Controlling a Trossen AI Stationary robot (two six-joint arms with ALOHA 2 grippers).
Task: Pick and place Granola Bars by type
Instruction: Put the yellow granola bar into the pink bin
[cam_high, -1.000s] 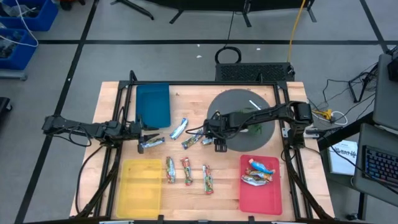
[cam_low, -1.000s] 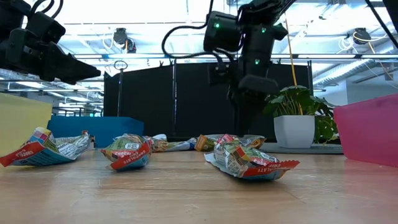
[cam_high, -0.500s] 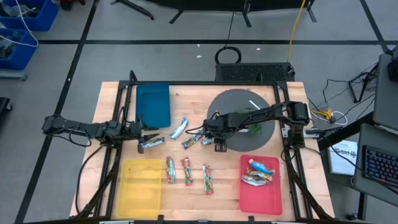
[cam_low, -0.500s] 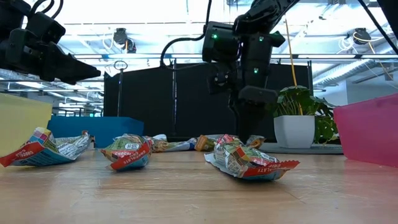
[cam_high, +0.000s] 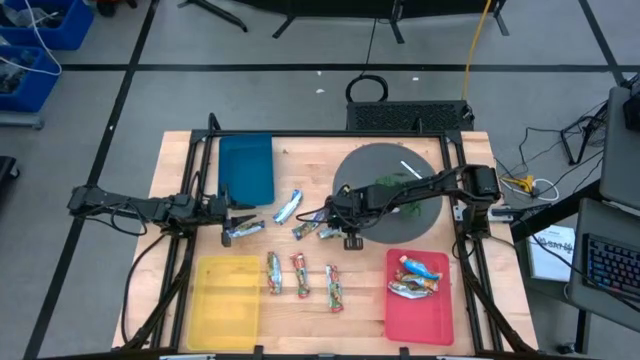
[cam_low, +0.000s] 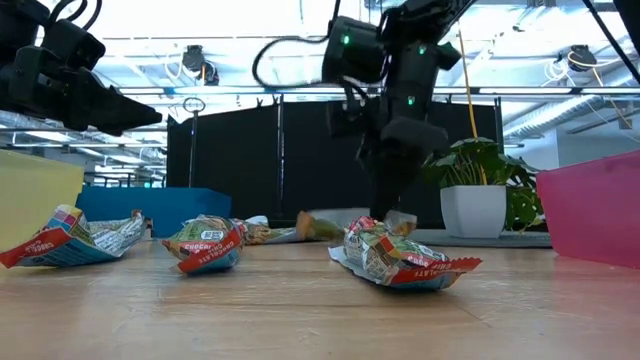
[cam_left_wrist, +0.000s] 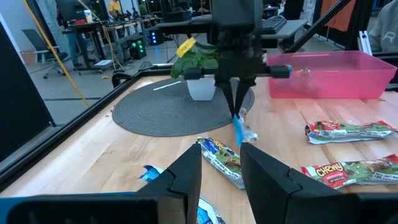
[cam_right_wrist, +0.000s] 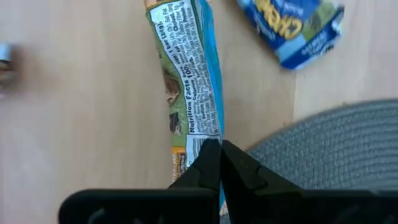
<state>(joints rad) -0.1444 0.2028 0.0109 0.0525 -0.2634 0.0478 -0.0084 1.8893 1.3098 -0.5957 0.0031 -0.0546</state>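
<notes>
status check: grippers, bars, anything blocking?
Right gripper shut on one end of an orange-blue bar mid-table, beside the grey mat. Left gripper open, hovering over a blue bar. Three red-green bars unsorted. Nothing blocking.

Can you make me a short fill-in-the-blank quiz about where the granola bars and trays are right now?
1. The right gripper is shut on the end of a granola bar beside the round grey ____.
2. The red tray already holds ____ bars.
3. The three red-green bars lie in a row between the red tray and the ____ tray.
4. The left gripper waits just below the ____ tray.

Missing words: mat; three; yellow; blue
</notes>
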